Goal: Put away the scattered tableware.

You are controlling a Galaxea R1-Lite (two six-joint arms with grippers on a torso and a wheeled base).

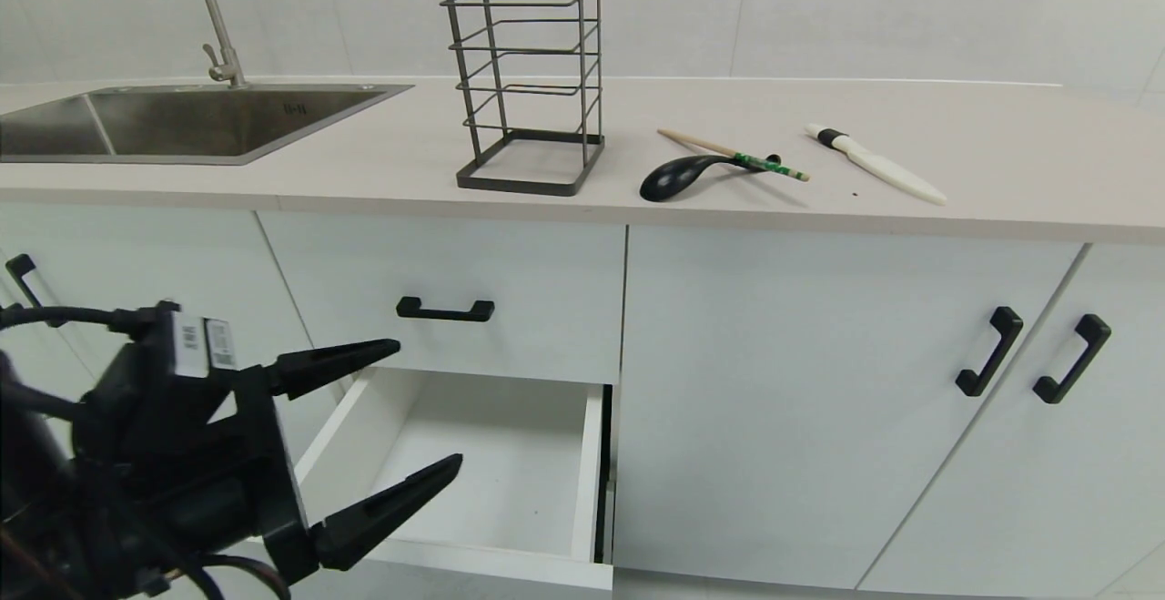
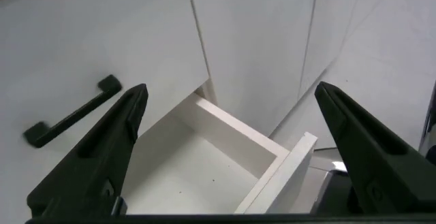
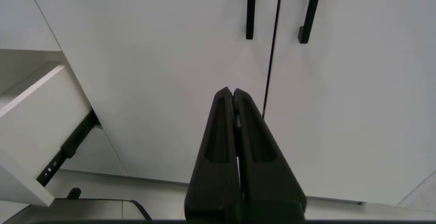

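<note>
The drawer [image 1: 588, 468] is open and the left gripper [image 1: 428, 402] hangs before it, jaws spread wide, the right gripper [image 3: 233, 98] clamped shut on nothing, so next I'd expect a reach up to the counter [image 1: 1001, 163] for the spoon [image 1: 675, 178], chopsticks [image 1: 728, 150] and knife [image 1: 878, 164].

Your head camera looks forward and down, over the pale desk [image 1: 1001, 154] to the white cabinet doors with black bar handles [image 1: 819, 381] and the open white drawer [image 1: 496, 454]. Your left wrist camera hangs close above that drawer, sighting between the black fingers [image 2: 102, 156] of the left gripper [image 2: 230, 89]. Your right wrist camera faces those doors from close in, catching the drawer's side too.
</note>
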